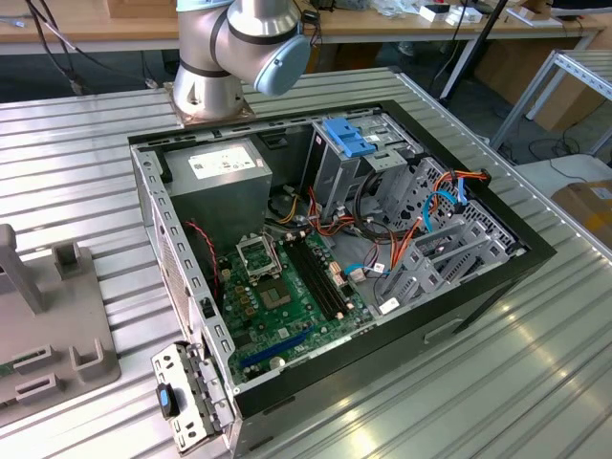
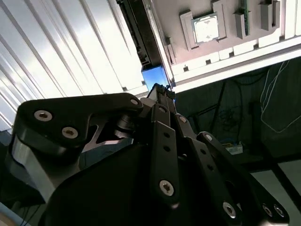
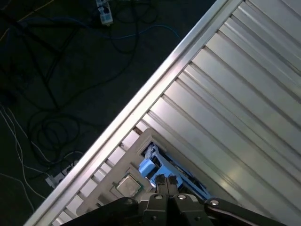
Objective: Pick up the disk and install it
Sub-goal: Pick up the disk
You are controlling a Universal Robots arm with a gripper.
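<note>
Gripper: in both wrist views the gripper (image 3: 165,181) (image 2: 162,92) has its two black fingertips (image 3: 160,181) drawn together, with only a thin seam between them; the dark linkage arms fan out behind them
Contact: the tips sit right at the blue end of the disk; I cannot tell whether a tab is pinched between them
Disk: the disk (image 3: 153,165) (image 2: 153,77) is at the grey fixture tray, not in the computer; in the first wrist view its bright blue carrier lies along the tray's edge next to the ribbed surface; in the second wrist view a dark slab runs from the blue end along that same edge
Tray: the grey fixture tray (image 3: 117,162) (image 2: 170,14) (image 1: 48,335) rests on the surface; a square silver chip (image 3: 128,186) (image 2: 205,28) sits in a recess near the disk, apart from it
Surface: ribbed metal surface (image 3: 235,103) (image 2: 56,47) (image 1: 478,382), brightly lit; it carries both the tray and the case
Computer case: in the exterior view the open computer case (image 1: 335,239) lies on its side, well apart from the tray towards the exterior view's right; the green board shows inside it, with a ribbed blue flap (image 1: 346,139) at its far end
Arm: the arm's base joint (image 1: 239,43) stands just behind the case
Floor: the dark floor (image 3: 70,70) beyond the surface's edge, strewn with loose cables (image 3: 51,132)
</note>
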